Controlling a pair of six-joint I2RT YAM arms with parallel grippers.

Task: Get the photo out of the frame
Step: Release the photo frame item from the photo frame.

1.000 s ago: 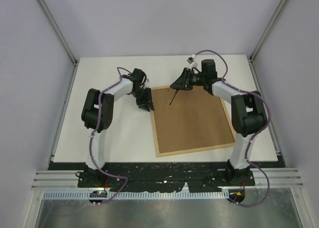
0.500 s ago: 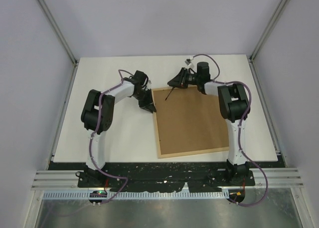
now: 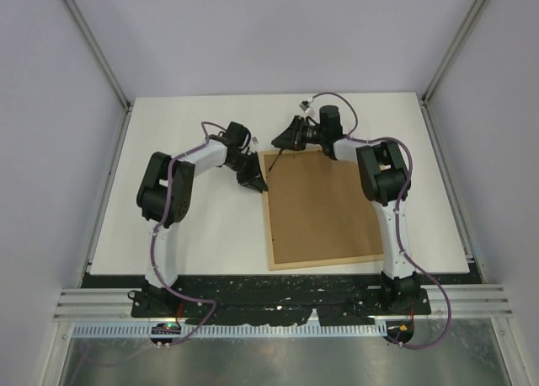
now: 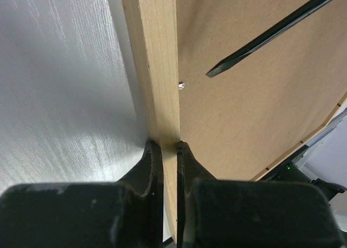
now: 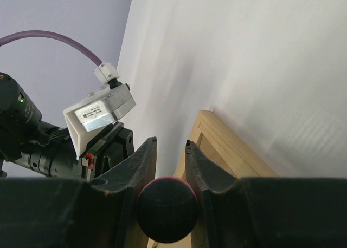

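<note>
The frame (image 3: 324, 207) lies flat on the white table (image 3: 185, 226), brown back up. Its near edge sits close to the table's near edge. More white table shows on its left and far sides. The left gripper (image 4: 169, 146) is clenched on the frame's left wood edge, near the far corner. The right gripper (image 5: 171, 145) is squeezing the round end of a screwdriver (image 4: 271, 34). The tip hangs over the back, near a little metal tab (image 4: 181, 85) by the wood edge. The photo is out of sight.

Overhead from behind, close wrist views, all sharing frame (image 3: 324, 205)
</note>
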